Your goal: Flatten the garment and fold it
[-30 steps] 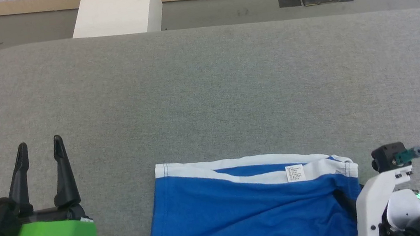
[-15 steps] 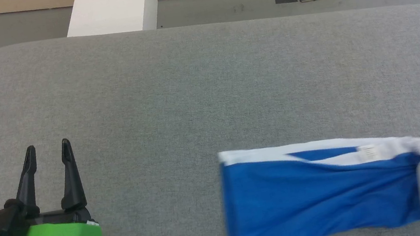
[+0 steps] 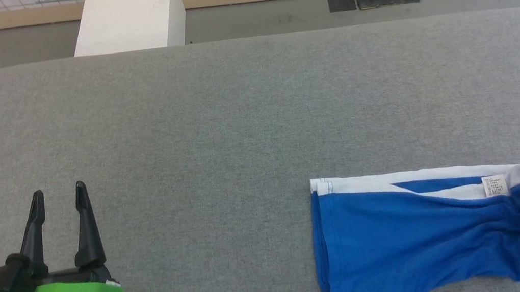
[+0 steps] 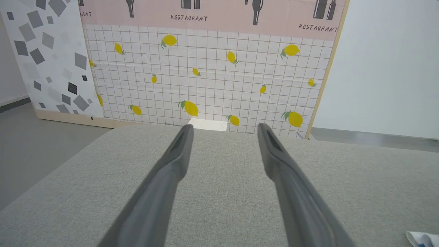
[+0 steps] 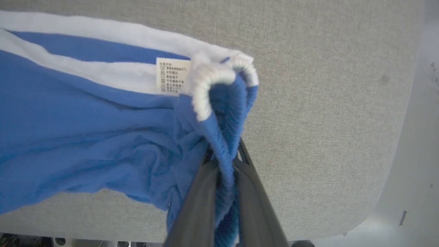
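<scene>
Starting on the left: the left end effector [image 3: 58, 189] hangs well above the near-left of the grey desk [image 3: 235, 118], both fingers spread with nothing between them, pointing away from the robot and basically parked where it was a second ago. In the left wrist view the bare cloth top just runs out under those open fingers [image 4: 188, 137]. The real change is further right. The garment [image 3: 407, 237] was roughly in the middle of the near edge a second ago and now it's been hauled well over to the robot's right. The camera nudged a bit too, but nowhere near that much, so it's a proper drag. The pull looks like it's helped: the left end lies straight and flat, white stripe along the far side, with the wrinkles bunched toward the right past the little white label [image 3: 494, 185]. Over there the right end effector [image 5: 223, 164] is clamped hard on the gathered waistband end, fabric squeezed between the two dark fingers and puckered up around them. That arm is stretched out to the side, with the wrist over the garment's right end and close to the desk's right edge. My guess is this is flattening-by-dragging, and folding hasn't started.
</scene>
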Motion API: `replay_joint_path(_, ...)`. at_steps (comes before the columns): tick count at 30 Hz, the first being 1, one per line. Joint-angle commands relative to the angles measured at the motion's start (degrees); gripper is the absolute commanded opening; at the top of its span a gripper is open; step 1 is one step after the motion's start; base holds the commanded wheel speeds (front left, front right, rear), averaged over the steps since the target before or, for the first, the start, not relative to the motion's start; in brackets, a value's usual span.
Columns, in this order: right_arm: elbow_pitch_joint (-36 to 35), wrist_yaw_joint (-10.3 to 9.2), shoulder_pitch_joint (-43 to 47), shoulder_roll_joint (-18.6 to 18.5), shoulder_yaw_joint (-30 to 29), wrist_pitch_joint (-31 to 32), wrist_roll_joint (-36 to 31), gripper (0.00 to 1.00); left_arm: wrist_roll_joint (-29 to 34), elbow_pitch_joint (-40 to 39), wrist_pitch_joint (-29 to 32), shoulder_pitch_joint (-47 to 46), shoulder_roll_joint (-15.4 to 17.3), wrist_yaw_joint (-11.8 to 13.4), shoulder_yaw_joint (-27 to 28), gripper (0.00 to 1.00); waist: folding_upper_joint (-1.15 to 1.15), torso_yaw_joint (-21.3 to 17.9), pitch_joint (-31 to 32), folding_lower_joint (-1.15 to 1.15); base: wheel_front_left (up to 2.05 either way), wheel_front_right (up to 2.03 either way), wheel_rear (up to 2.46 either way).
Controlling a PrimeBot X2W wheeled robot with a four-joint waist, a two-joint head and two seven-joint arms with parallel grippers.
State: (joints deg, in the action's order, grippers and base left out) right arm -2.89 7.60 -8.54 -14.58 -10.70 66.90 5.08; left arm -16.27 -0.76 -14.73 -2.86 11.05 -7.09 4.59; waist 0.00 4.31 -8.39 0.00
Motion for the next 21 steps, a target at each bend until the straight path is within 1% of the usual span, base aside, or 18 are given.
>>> replay_joint_path(1,-3.4,-0.11,1.0,-0.8,1.6,2.9,2.1,0.00,0.0,0.0,-0.3,0.9,0.0,-0.4,0.5,1.00,0.00,-0.3,0.3,0.00,0.00,0.00,0.00)
replay_joint_path(3,-8.7,-0.11,1.7,-1.2,3.5,6.5,5.2,0.00,0.1,-0.1,-0.3,1.1,-0.1,-0.4,0.9,1.00,0.00,-0.6,0.4,0.00,0.00,0.00,0.00)
replay_joint_path(4,-10.7,-0.11,2.0,-0.8,4.1,8.0,6.8,0.00,0.1,-0.2,-0.3,1.2,-0.2,-0.4,1.1,1.00,0.00,-0.7,0.3,0.00,0.00,0.00,0.00)
replay_joint_path(7,-15.5,-0.11,2.5,2.9,5.9,10.4,11.4,0.00,0.1,-0.4,-0.3,1.3,-0.2,-0.4,1.1,1.00,0.00,-0.9,0.2,0.00,0.00,0.00,0.00)
replay_joint_path(10,-16.5,-0.11,2.2,6.8,8.1,9.2,13.2,0.00,0.1,-0.9,-0.3,1.3,-0.3,-0.4,1.1,1.00,0.00,-1.3,0.0,0.00,0.00,0.00,0.00)
replay_joint_path(13,-13.8,-0.11,1.5,10.1,10.6,5.0,14.1,0.00,0.1,-1.1,-0.3,1.2,-0.6,-0.4,0.5,1.00,0.00,-1.0,-0.2,0.00,0.00,0.00,0.00)
replay_joint_path(18,-6.5,-0.11,-0.2,11.5,15.3,-1.4,14.5,0.00,-0.3,-1.1,-0.3,1.1,-0.6,-0.4,0.3,1.00,0.00,-0.5,-0.4,0.00,0.00,0.00,0.00)
replay_joint_path(21,-1.7,-0.11,-1.6,11.7,17.6,-6.1,16.7,0.00,-0.6,-1.0,-0.3,1.2,-0.4,-0.4,0.4,1.00,0.00,0.0,-0.5,0.00,0.00,0.00,0.00)
